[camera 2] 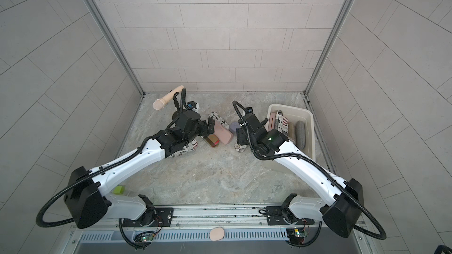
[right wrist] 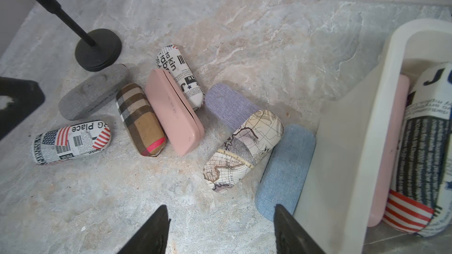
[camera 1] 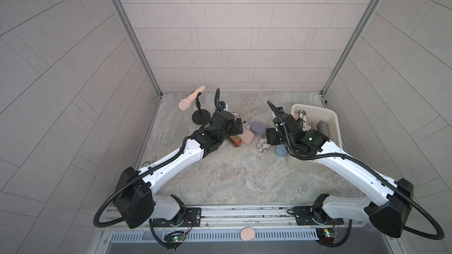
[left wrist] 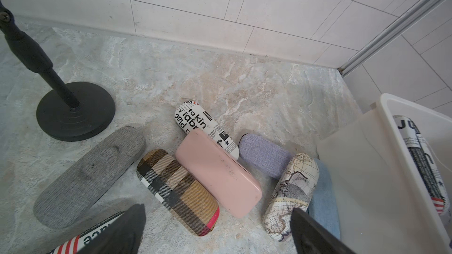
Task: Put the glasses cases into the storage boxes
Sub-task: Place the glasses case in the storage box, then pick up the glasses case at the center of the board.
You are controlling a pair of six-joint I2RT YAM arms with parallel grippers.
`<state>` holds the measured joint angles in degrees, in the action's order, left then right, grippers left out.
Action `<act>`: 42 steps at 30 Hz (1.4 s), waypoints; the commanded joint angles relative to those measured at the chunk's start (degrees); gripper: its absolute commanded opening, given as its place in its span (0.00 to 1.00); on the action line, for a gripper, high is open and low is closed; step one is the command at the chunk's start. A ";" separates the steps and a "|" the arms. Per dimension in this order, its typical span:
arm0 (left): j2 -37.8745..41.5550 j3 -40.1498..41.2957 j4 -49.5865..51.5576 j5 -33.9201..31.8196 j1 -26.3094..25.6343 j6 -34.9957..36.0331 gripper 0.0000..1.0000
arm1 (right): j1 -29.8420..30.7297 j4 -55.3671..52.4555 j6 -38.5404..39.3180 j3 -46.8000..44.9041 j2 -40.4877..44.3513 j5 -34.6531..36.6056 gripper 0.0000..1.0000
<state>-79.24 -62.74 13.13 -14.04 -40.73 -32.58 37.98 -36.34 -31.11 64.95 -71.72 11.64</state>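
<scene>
The right pincer (right wrist: 220, 206) hung partly open and empty; the left pincer (left wrist: 216, 212) stood wide open, also empty. The oblong light blue fabric glasses case (right wrist: 285, 169) lay against the cream-white plastic tub (right wrist: 342, 130), so a grasp there might knock the wall and shift the tub.

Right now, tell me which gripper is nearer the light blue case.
Right. The right gripper hangs just beside the light blue case; the left gripper is farther off, over the plaid case.
</scene>
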 commanded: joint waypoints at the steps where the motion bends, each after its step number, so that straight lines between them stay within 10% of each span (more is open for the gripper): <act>1: -0.71 -2.51 3.35 -0.87 0.29 -1.83 1.00 | 0.64 1.58 -3.90 -0.79 -2.31 3.26 0.69; 9: -1.02 -3.30 5.34 -1.22 2.40 -3.46 0.99 | 0.87 1.34 -1.21 2.42 -10.80 2.93 0.77; 22: -0.56 -3.11 5.24 0.77 5.57 -6.18 0.97 | 2.21 4.79 -26.42 -0.79 -20.00 18.49 0.82; 42: 2.21 -1.60 1.99 3.85 5.66 -4.92 0.95 | -0.57 13.78 -33.92 -2.03 -30.48 12.47 0.84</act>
<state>-78.08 -65.21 15.97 -10.09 -35.16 -37.52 37.93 -24.01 -63.72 63.40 -100.90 25.21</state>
